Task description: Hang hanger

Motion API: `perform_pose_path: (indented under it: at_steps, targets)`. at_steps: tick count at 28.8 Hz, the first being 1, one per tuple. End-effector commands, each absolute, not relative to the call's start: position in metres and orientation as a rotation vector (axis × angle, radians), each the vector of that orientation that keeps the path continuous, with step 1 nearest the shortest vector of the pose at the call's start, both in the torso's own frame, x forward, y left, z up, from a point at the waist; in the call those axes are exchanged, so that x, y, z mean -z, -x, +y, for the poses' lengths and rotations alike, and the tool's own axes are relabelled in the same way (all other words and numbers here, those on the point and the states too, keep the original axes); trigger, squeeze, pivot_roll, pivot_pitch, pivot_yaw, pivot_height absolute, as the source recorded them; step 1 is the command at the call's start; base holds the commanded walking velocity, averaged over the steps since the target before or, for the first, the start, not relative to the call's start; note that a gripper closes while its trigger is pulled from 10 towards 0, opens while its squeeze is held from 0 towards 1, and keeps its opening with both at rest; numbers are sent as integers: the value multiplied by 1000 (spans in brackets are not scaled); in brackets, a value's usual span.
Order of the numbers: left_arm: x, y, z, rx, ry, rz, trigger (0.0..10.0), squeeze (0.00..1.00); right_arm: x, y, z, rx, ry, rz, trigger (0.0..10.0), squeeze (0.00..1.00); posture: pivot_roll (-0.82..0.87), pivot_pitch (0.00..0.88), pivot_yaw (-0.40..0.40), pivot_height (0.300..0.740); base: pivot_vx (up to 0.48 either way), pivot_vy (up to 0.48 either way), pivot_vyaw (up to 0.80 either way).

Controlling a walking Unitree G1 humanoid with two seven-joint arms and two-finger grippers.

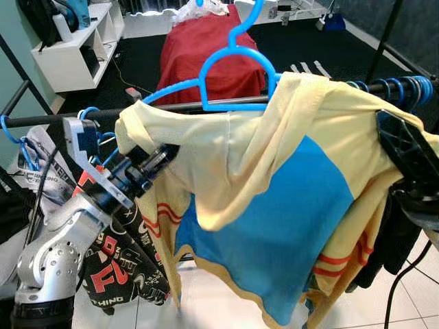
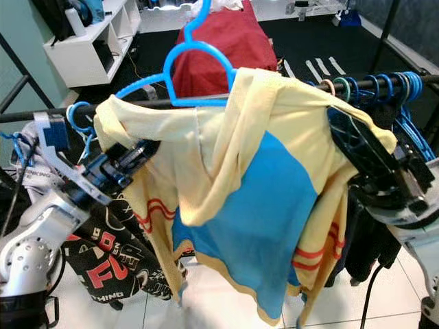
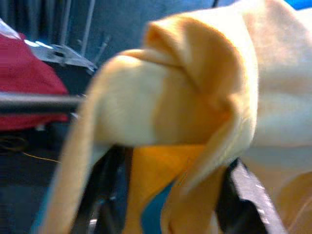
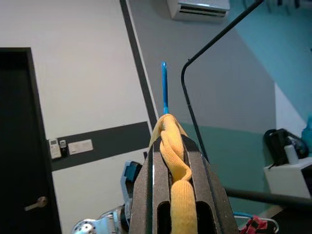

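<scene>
A blue plastic hanger [image 1: 236,58] carries a yellow shirt with a blue panel [image 1: 274,205]. Its hook stands up above the dark rail [image 1: 55,118], free of it, while the shirt drapes across the rail's middle. My left gripper [image 1: 154,161] is open around the shirt's left shoulder; in the left wrist view yellow fabric [image 3: 161,195] bunches between the fingers [image 3: 105,200]. My right gripper [image 2: 357,147] is shut on the right shoulder; in the right wrist view a yellow fold [image 4: 176,195] is pinched tight and the hanger's blue tip [image 4: 165,87] pokes out beyond it.
Several empty blue hangers [image 1: 405,88] crowd the rail's right end, with dark clothes [image 1: 398,240] below. Black printed garments [image 1: 123,274] hang at the left behind my left arm. Beyond the rail stand a red-covered piece [image 1: 206,55] and a white shelf [image 1: 75,48].
</scene>
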State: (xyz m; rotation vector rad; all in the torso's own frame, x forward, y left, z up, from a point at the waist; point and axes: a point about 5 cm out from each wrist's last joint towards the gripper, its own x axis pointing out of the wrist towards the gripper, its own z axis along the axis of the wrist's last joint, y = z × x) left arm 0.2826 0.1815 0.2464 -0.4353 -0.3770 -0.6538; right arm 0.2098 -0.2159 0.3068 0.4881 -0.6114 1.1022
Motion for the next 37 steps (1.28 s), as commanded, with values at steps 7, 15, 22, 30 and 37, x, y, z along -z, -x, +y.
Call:
perform_pose_path:
  at_steps: [7,15,22,30,37]
  targets:
    - [-247,-283,203,502,423,-395,0,0,-313,-219,-212,-1024,-470,-650,10000,0,-52,120,88,740,0,0,0]
    - [-239,-280,216,436,425,-363,0,0,-306,-239,-239,-802,-484,-652,10000,0,-44,124,84,740,0,0,0]
    - [-229,-276,218,394,418,-325,0,0,-298,-259,-260,-566,-466,-623,10000,0,-45,130,83,740,0,0,0]
    - [-224,-267,207,440,439,-282,0,0,-292,-269,-257,-489,-380,-572,10000,0,-36,135,80,740,0,0,0]
    - [-211,-265,207,398,381,-202,0,0,-290,-257,-238,-685,-334,-522,10000,0,-35,134,80,740,0,0,0]
